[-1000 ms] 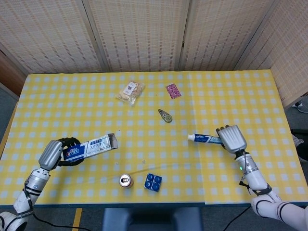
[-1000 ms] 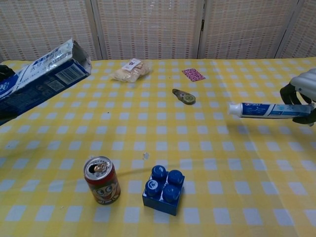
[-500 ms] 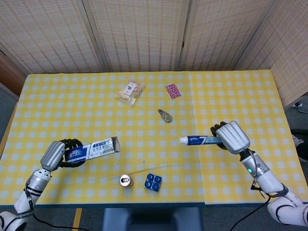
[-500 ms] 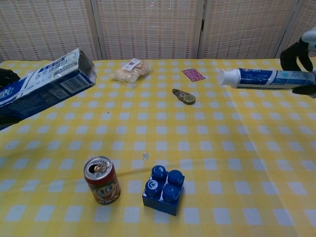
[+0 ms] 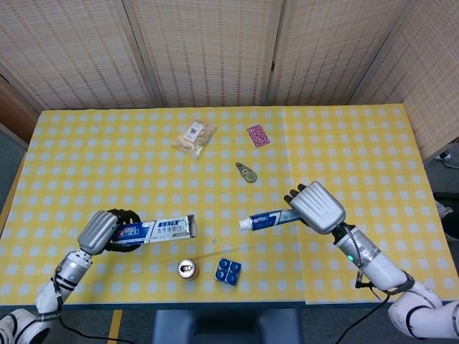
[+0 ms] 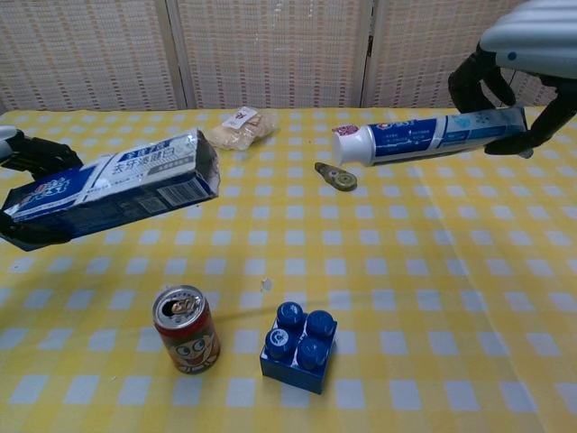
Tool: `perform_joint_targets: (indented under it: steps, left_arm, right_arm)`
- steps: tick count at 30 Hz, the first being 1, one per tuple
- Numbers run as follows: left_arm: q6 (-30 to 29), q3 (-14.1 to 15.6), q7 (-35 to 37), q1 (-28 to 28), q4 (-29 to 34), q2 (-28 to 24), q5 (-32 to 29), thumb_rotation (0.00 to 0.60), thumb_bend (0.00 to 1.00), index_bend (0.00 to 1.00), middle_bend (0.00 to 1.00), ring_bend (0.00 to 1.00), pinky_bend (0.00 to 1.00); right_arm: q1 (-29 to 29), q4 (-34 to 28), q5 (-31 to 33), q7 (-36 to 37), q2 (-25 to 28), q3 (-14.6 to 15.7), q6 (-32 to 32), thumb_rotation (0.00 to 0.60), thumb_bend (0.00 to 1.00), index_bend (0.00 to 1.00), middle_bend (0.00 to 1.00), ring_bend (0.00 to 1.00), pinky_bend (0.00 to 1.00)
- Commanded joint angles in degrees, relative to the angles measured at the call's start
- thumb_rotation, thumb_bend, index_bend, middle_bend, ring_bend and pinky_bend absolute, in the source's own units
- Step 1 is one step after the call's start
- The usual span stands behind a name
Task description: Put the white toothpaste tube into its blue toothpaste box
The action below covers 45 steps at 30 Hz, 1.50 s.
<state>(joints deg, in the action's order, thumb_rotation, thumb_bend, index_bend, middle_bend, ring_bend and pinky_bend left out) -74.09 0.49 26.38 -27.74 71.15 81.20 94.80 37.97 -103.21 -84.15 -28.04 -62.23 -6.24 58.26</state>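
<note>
My left hand point(image 5: 107, 230) point(image 6: 27, 158) grips the closed end of the blue toothpaste box point(image 5: 159, 231) point(image 6: 117, 185), held above the table with its open mouth pointing right. My right hand point(image 5: 315, 207) point(image 6: 527, 45) grips the tail of the white toothpaste tube point(image 5: 267, 219) point(image 6: 424, 137), also held in the air, with its white cap pointing left toward the box. A gap of about a hand's width separates the cap from the box mouth in the head view.
Below the gap stand a red drink can point(image 5: 188, 269) point(image 6: 186, 329) and a blue toy brick point(image 5: 228, 271) point(image 6: 300, 347). Farther back lie a small tape dispenser point(image 5: 247, 173) point(image 6: 336, 177), a snack bag point(image 5: 194, 137) point(image 6: 238, 128) and a pink packet point(image 5: 258, 135) point(image 6: 353, 136).
Both hands have moved toward the middle of the table and the right one has risen. The box mouth and the tube cap are much closer together than before.
</note>
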Motion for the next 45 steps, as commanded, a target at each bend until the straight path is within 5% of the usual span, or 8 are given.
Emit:
perform_joint_targets:
  steps: [1, 15, 33, 45]
  left_arm:
    - [0.6, -0.2, -0.5, -0.5, 0.9, -0.2, -0.1, 0.6, 0.22, 0.72, 0.77, 0.61, 0.75]
    - [2.6, -0.4, -1.9, -2.3, 4.0, -0.4, -0.3, 0.6, 0.22, 0.72, 0.77, 0.61, 0.75]
    - [4.7, -0.4, -6.8, -3.6, 7.3, -0.5, -0.9, 0.6, 0.21, 0.72, 0.77, 0.61, 0.75]
    - [5.2, -0.6, -4.5, -3.9, 8.0, -1.3, -1.8, 0.6, 0.22, 0.72, 0.77, 0.61, 0.75]
  right_arm:
    - [1.2, -0.7, 1.5, -1.7, -1.5, -0.8, -1.3, 0.6, 0.31, 0.73, 0.66, 0.6, 0.83]
    - [5.1, -1.6, 7.8, -9.1, -8.0, -2.9, -3.2, 0.6, 0.31, 0.73, 0.66, 0.6, 0.83]
    - [8.5, -6.3, 15.2, -22.5, -8.1, -3.5, -1.3, 0.6, 0.31, 0.73, 0.66, 0.6, 0.83]
    - [9.1, -6.5, 16.8, -22.6, -9.0, -2.3, 0.0, 0.6, 0.31, 0.73, 0.66, 0.6, 0.83]
